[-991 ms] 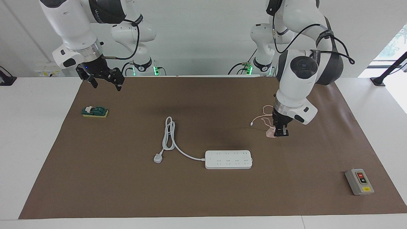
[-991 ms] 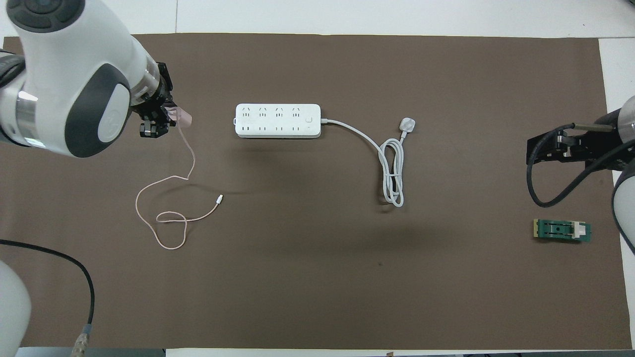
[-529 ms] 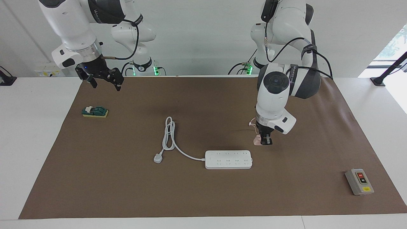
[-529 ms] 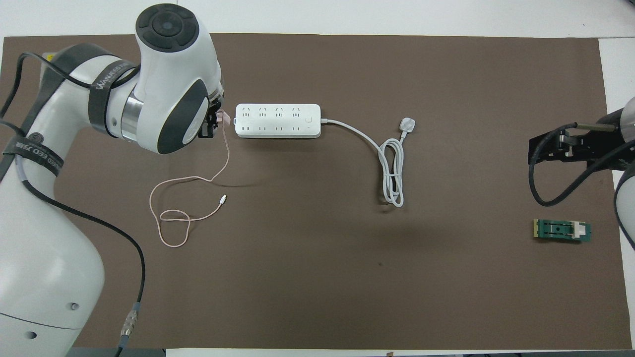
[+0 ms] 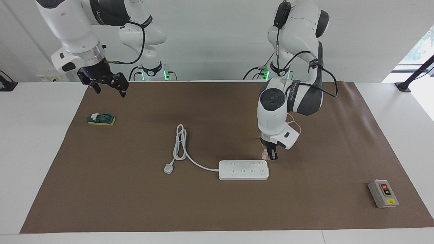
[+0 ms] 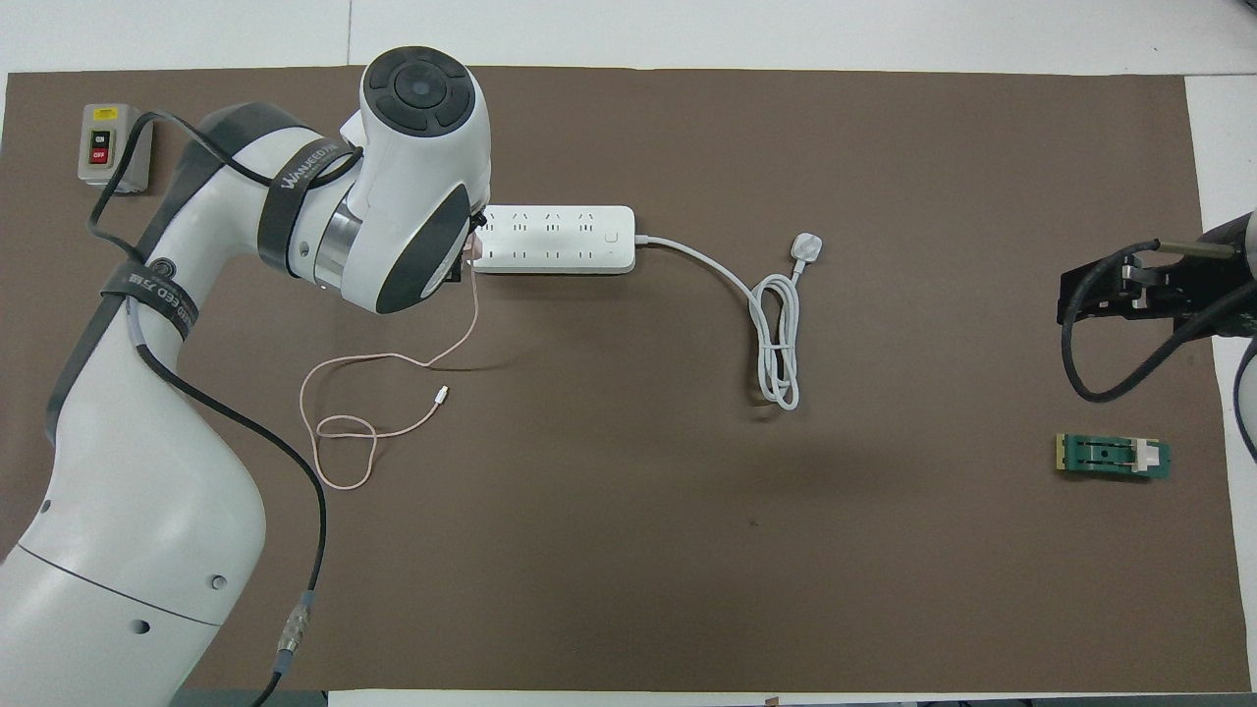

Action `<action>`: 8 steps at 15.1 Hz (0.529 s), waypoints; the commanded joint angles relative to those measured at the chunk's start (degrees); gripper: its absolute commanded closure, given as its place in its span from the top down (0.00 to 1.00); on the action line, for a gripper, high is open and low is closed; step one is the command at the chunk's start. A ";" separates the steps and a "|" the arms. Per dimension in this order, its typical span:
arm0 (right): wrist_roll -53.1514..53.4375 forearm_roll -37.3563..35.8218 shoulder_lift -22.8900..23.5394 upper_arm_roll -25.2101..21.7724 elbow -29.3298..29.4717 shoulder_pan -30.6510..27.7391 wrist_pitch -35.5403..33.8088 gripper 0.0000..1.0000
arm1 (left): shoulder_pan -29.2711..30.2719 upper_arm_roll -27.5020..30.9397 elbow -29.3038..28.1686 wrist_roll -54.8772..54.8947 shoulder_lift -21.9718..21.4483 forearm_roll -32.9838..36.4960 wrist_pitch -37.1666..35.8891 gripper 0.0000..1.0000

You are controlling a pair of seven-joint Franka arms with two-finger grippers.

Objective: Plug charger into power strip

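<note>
Overhead view: pale-pink cube charger [image 6: 474,250]

Can't see much of the plug end

My left arm's wrist hides most of the charger [image 5: 264,155] overhead; its prongs don't show either way.

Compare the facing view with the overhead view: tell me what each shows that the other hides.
Facing view only: the left gripper, shut on the pink charger, just above the power strip's end; also both arm bases. Overhead view only: the charger's cable looping across the mat to its free connector; there the left arm covers the gripper. Both: the power strip, grey switch box, green block, and the open right gripper, waiting.
</note>
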 commanded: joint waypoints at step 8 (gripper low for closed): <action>-0.97 0.00 -0.60 0.46 0.12 -0.85 -1.14 1.00 | -3.71 3.65 6.81 -1.46 6.21 1.90 0.38 0.00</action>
